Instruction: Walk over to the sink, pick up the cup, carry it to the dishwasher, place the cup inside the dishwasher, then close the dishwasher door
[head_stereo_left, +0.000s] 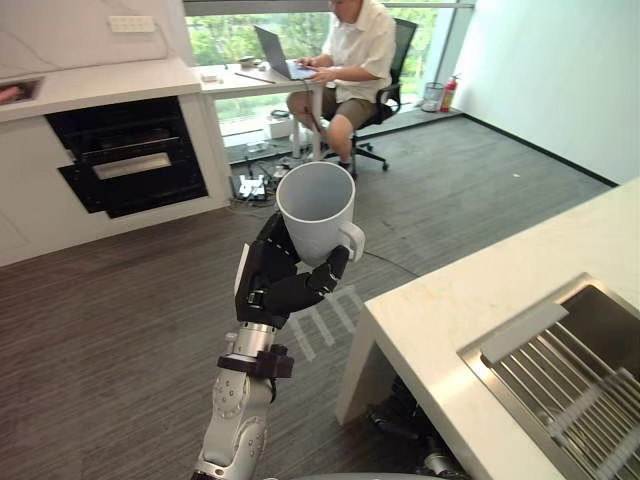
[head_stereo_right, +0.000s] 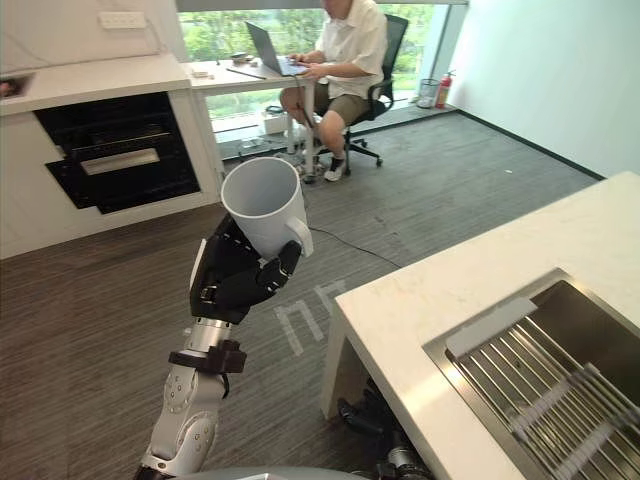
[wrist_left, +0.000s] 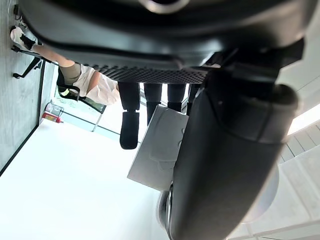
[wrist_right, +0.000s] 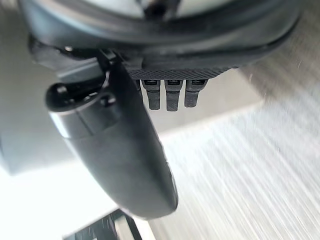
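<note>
Left robot hand (head_stereo_left: 283, 283) is curled round the cup (head_stereo_left: 316, 203): fingers behind the lower wall, thumb across the front just under the handle (which points to the hand's right). The cup is upright, mouth up, with only floor below it. Right robot hand (wrist_right: 125, 150) hangs slack over the floor, fingers loose, holding nothing.

My read of the step: the carry. The sink (head_stereo_right: 585, 315) sits in the bench (head_stereo_left: 450, 310), to the right of the left robot hand and nearer the robot, so pickup looks done. The dishwasher (head_stereo_left: 125, 155) is beyond that hand and off to its left, well apart. Its dark front looks dropped open.

To do it well:
- Leave the grip alone. It sits low on the cup, so the load is top-heavy; no wrist roll while walking.
- Turn left first, then walk. The bench corner is just right of the arm, so give it room.
- A person (head_stereo_left: 355, 45) sits at a desk (head_stereo_left: 240, 75) beyond the hand, right of the dishwasher. Keep the path left of that.
- Come in square to the open front and stop short of it, so the cup goes down from above.
- Save the free right robot hand for the door.
</note>
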